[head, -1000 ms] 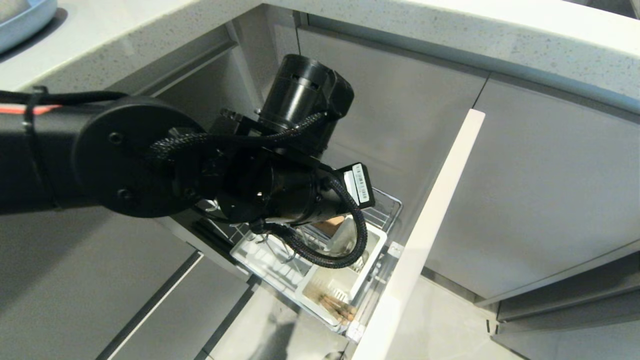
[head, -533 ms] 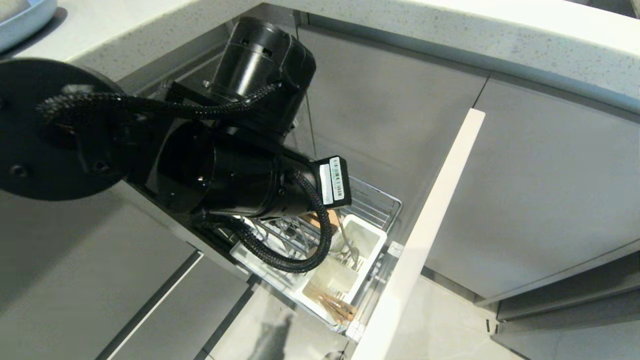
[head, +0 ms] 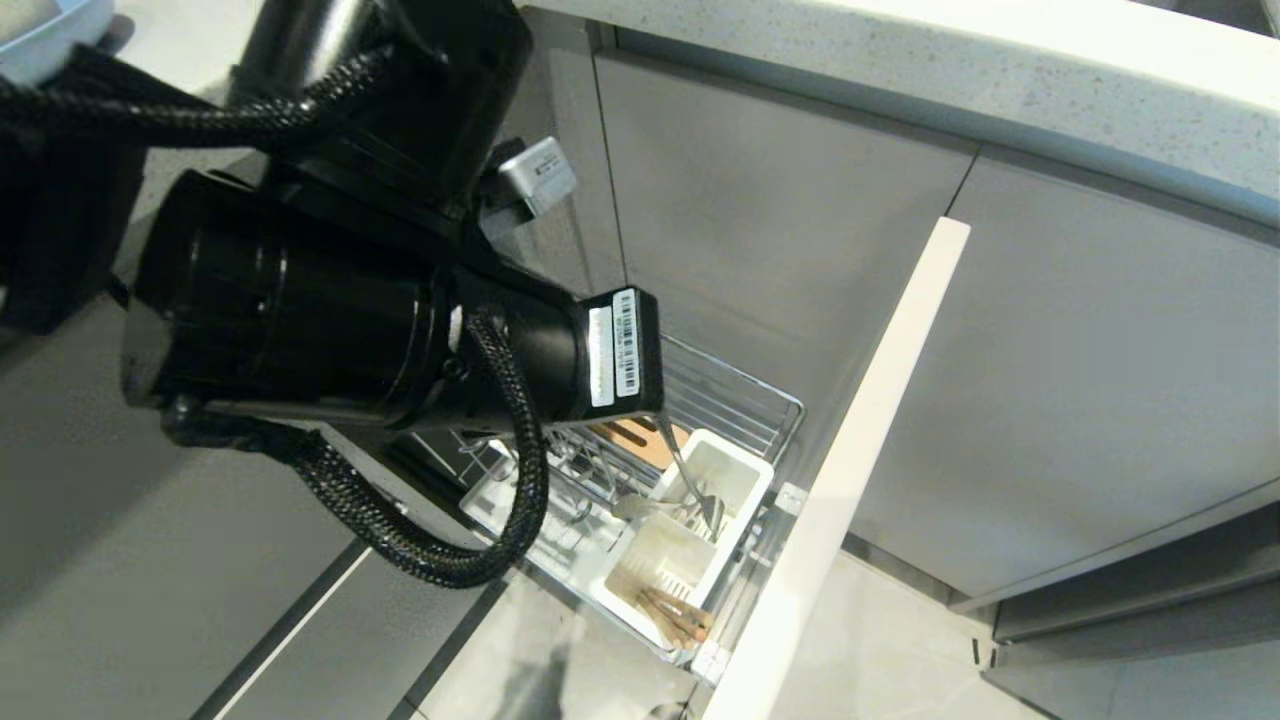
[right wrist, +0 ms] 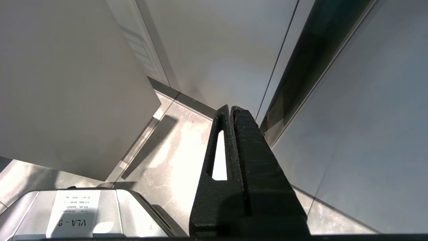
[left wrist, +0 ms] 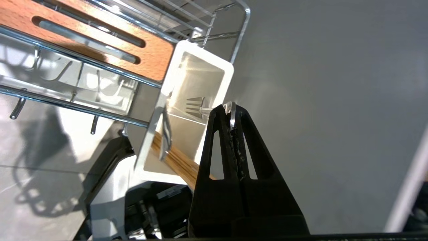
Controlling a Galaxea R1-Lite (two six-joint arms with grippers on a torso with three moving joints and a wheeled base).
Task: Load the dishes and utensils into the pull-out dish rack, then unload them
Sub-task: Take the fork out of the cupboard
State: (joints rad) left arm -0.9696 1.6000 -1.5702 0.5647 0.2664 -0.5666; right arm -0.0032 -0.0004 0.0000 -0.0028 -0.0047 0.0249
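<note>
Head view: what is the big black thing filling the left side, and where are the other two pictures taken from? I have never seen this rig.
That black bulk is the robot's left arm, seen from a camera on its head. The camera looks down at a pulled-out dish rack under a counter. The other two pictures come from a camera on each wrist, looking along the jaws. In the left wrist view the jaws are shut on the handle of a slim silver utensil. Its pronged end reaches into the rack's white caddy, which also holds wooden chopsticks. The right wrist view shows the right arm's jaws shut and empty, parked near cabinet fronts above the floor.
</note>
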